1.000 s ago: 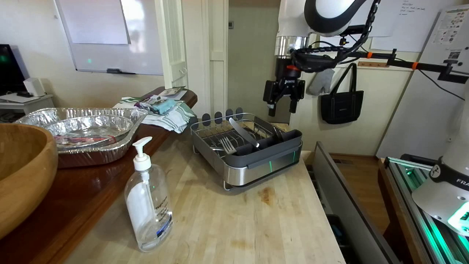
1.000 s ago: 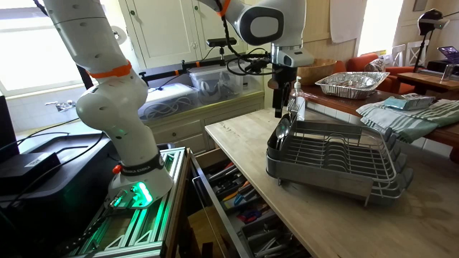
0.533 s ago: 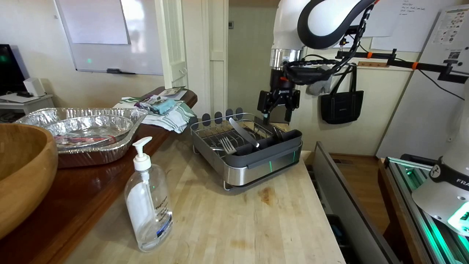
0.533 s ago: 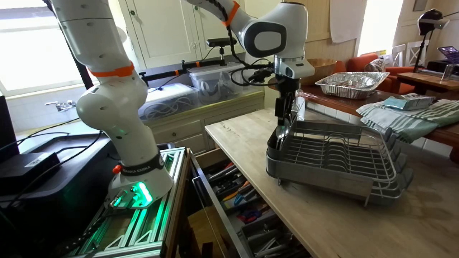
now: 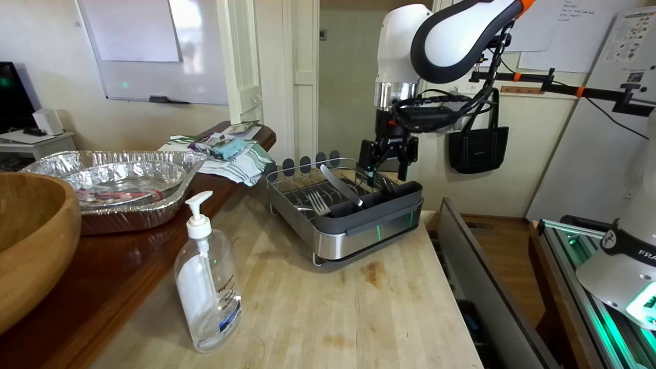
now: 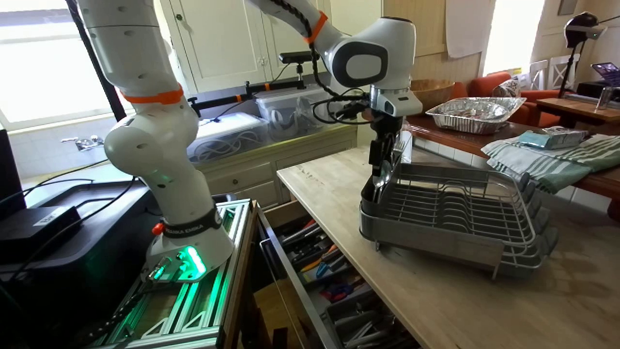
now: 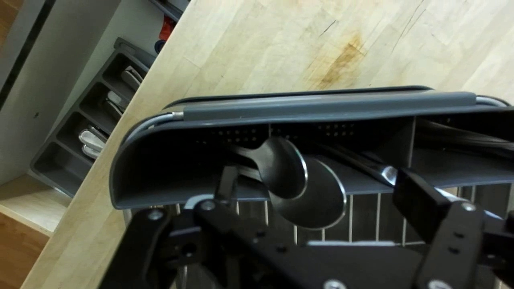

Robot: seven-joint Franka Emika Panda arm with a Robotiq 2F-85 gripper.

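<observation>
Above the cutlery holder on the dish rack, we see the gripper pointing down, its fingers parted with nothing clamped between them. Two spoons lean in the holder, bowls up and overlapping, between those fingers in the wrist view; we cannot tell whether one finger brushes their necks. Because the bowls overlap, we judge that closing here could trap both, or make them slide and twist on their smooth metal. What looks like the knife passes behind the other finger, so an off-centre descent might knock it or strike the holder's rim. The holder's wall and divider also leave us little room sideways. Farther along, the fork leans out over the rack. Beside the counter, the drawer stands open with a cutlery tray inside; well apart from the gripper are the pump bottle, the wooden bowl and the foil tray.
</observation>
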